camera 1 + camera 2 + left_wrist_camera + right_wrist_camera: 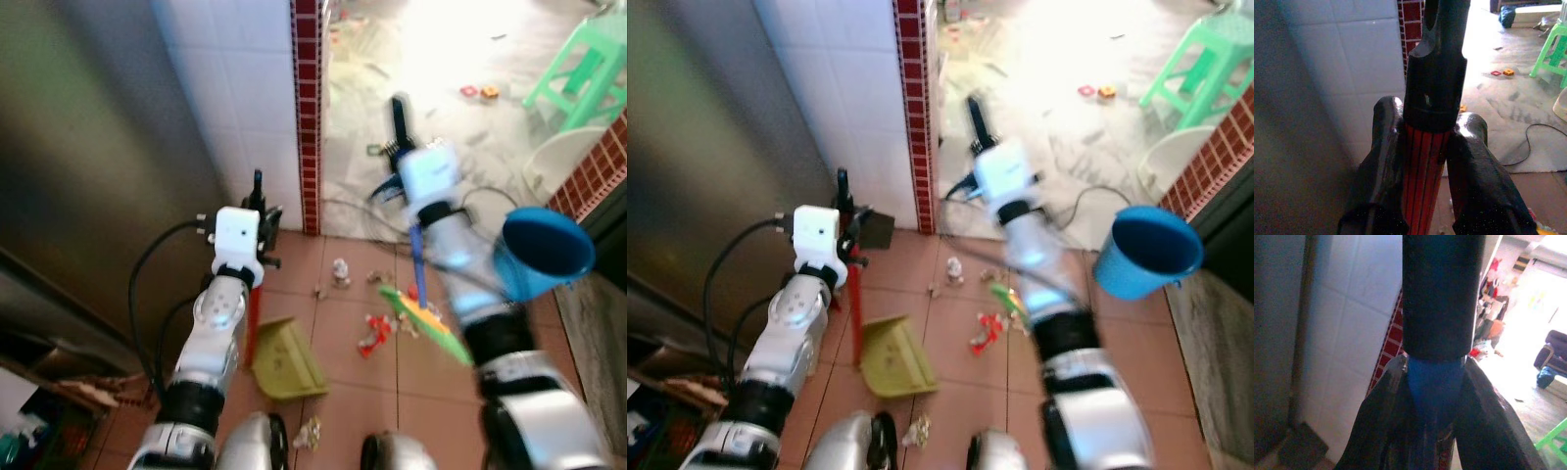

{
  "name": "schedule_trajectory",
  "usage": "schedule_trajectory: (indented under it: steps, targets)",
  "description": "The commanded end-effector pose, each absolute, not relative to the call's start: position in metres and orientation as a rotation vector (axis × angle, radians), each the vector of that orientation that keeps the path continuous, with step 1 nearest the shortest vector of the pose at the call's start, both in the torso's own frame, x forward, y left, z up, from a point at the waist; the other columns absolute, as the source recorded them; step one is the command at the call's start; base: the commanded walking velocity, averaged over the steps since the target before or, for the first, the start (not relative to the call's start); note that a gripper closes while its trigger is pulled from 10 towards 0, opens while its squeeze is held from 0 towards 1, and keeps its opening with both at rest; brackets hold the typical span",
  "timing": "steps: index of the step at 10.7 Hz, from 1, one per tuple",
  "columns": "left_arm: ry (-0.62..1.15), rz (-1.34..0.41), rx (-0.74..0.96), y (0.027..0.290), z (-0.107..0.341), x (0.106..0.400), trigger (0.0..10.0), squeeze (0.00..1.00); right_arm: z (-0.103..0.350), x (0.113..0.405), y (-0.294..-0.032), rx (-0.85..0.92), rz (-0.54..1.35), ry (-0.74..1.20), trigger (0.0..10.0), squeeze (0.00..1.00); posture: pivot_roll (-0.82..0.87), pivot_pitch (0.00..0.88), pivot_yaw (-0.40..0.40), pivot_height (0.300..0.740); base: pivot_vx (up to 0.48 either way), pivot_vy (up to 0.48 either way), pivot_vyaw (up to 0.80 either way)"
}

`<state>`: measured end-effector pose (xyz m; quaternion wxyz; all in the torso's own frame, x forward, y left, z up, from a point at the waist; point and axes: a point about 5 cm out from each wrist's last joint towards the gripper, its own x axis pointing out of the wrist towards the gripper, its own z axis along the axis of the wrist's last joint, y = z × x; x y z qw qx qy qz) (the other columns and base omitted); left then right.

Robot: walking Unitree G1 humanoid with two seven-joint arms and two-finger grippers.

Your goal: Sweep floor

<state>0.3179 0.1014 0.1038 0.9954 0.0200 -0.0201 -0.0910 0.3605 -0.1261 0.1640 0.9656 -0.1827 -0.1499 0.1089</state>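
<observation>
My left gripper [257,191] is shut on the dustpan's red handle [1422,186], just below the handle's black top. The handle runs down to the yellow-green dustpan [284,362], which rests on the terracotta floor tiles by my left arm. My right gripper [399,122] is shut on the blue broom handle [1434,382]. The broom's green and yellow head [426,318] sits low among the litter. A red wrapper [375,333], a small white scrap [340,272] and a crumpled piece [309,433] lie on the tiles between the dustpan and the broom.
A white tiled wall with a red brick edge [309,117] stands straight ahead, and a steel panel [88,176] is to the left. At the right are a blue bucket [544,250], a green stool [583,69] and a cable [490,196] on the bright floor beyond.
</observation>
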Motion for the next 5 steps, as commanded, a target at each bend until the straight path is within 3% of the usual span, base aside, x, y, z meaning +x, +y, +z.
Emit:
schedule_trajectory:
  steps: [1, 5]
  targets:
    - [-0.056, -0.208, 0.003, 0.091, 0.104, 0.320, 10.0, 0.00, 0.165, 0.360, -0.116, -0.373, 0.220, -0.347, 10.0, 0.00, -0.07, 0.126, 0.032, 0.740, 0.000, 0.000, 0.00]
    - [0.028, -0.270, -0.067, 0.068, 0.083, 0.325, 10.0, 0.00, 0.136, 0.366, -0.084, -0.062, 0.173, -0.126, 10.0, 0.00, -0.06, 0.150, 0.039, 0.740, 0.000, 0.000, 0.00]
